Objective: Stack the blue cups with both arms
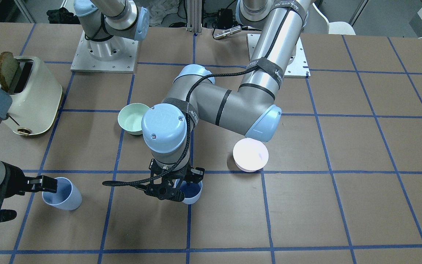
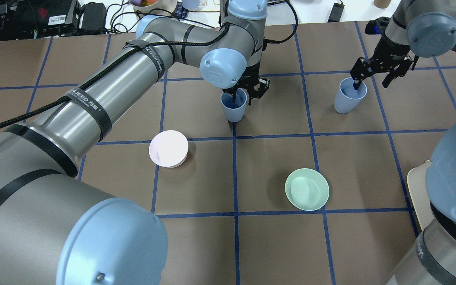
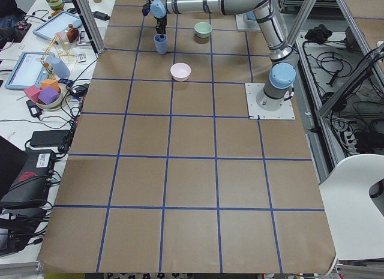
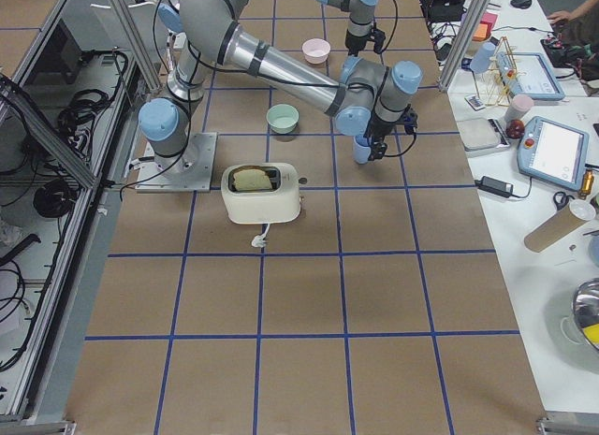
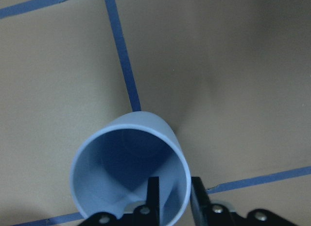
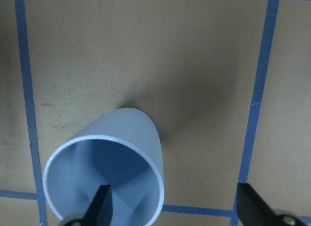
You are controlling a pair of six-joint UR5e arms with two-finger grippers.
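Observation:
Two blue cups stand upright on the brown table. My left gripper (image 2: 243, 96) opens over the middle cup (image 2: 234, 107), one finger inside and one outside its wall. In the left wrist view the fingers (image 5: 153, 194) stand close together, on either side of the rim of that cup (image 5: 121, 177). My right gripper (image 2: 371, 84) is open wide over the other cup (image 2: 348, 99). In the right wrist view one finger (image 6: 102, 206) is inside this cup (image 6: 112, 158) and the other stands well clear outside it. Both cups also show in the front view (image 1: 192, 192) (image 1: 62, 194).
A pale pink bowl (image 2: 168, 149) stands upright to the left of the middle cup. A mint-green bowl (image 2: 307, 189) sits nearer the robot. A cream toaster (image 1: 31, 97) holding toast stands by the right arm's side. Blue tape lines grid the table (image 2: 275, 245).

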